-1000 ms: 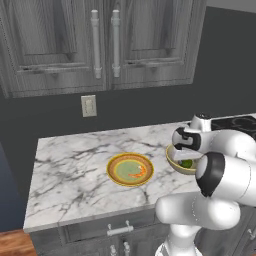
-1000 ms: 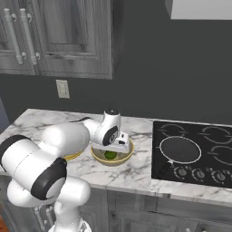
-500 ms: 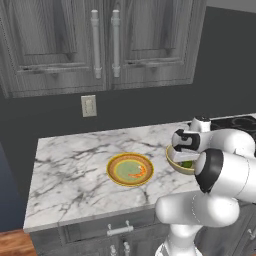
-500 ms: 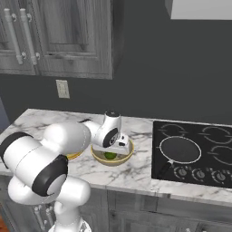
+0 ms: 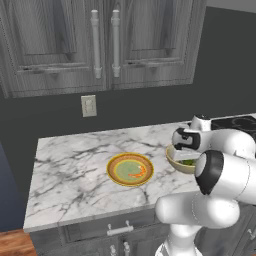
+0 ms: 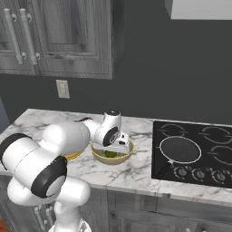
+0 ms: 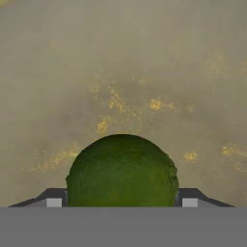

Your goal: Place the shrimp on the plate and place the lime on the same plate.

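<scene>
The lime (image 7: 121,171) is a dark green ball lying in the tan-yellow bowl (image 5: 172,159), also seen as the lime (image 6: 110,154) under the hand. My gripper (image 7: 120,201) reaches down into the bowl (image 6: 97,156), closed on the lime, with one fingertip against each side of it. The lime rests on the bowl floor (image 7: 120,72). The orange shrimp (image 5: 137,172) lies on the pale green centre of the plate (image 5: 112,167), which sits on the marble counter left of the bowl. My gripper (image 5: 186,155) is well right of the plate.
A black cooktop (image 6: 199,154) with a round dark pan (image 6: 180,149) lies right of the bowl. Grey cabinets (image 5: 100,45) hang above, and a wall outlet (image 5: 89,105) sits behind the plate. The counter's front edge (image 5: 100,212) runs well in front of the plate.
The hand has settled a little lower into the bowl and its fingers have drawn closer together around the lime. The plate, shrimp and bowl have not moved.
</scene>
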